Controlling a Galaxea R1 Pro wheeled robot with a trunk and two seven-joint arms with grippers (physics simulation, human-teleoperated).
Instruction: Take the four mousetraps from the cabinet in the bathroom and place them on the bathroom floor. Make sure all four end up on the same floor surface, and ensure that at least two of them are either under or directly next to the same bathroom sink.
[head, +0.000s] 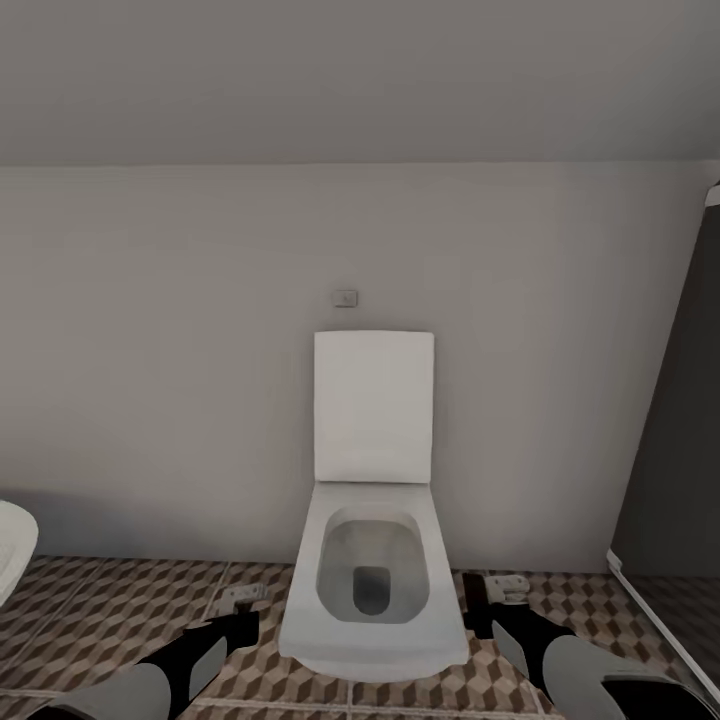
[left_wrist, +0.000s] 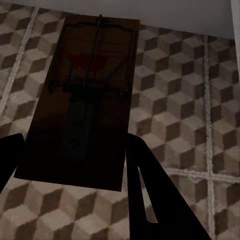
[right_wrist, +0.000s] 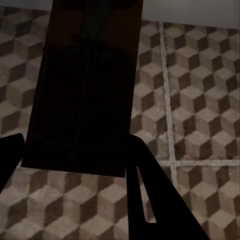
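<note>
Two arms flank a white toilet (head: 372, 560) above the floor (head: 110, 610). Left gripper (left_wrist: 72, 160) clamps a mousetrap (left_wrist: 82, 100); right gripper (right_wrist: 72, 160) clamps another trap (right_wrist: 82, 95), both held over tiles.

Two arms are showing in the head view, each wearing a smooth pale grey rounded shell that is giving way to matte black toward the wrist. The left arm (head: 150, 680) is entering at about 7 o'clock, the right arm (head: 590, 675) at about 5 o'clock. The right arm's shell is ending at a black band near the picture's corner. The left gripper (left_wrist: 70, 165) is showing two flat black fingers (left_wrist: 160, 200), wedge-shaped and tapering toward the tip, with a thin pale slot running along the inner face of one. The right gripper (right_wrist: 75, 160) is showing the same black tapering fingers (right_wrist: 160, 200) with the same pale slit. No cables, screws or printed markings are standing out.
</note>
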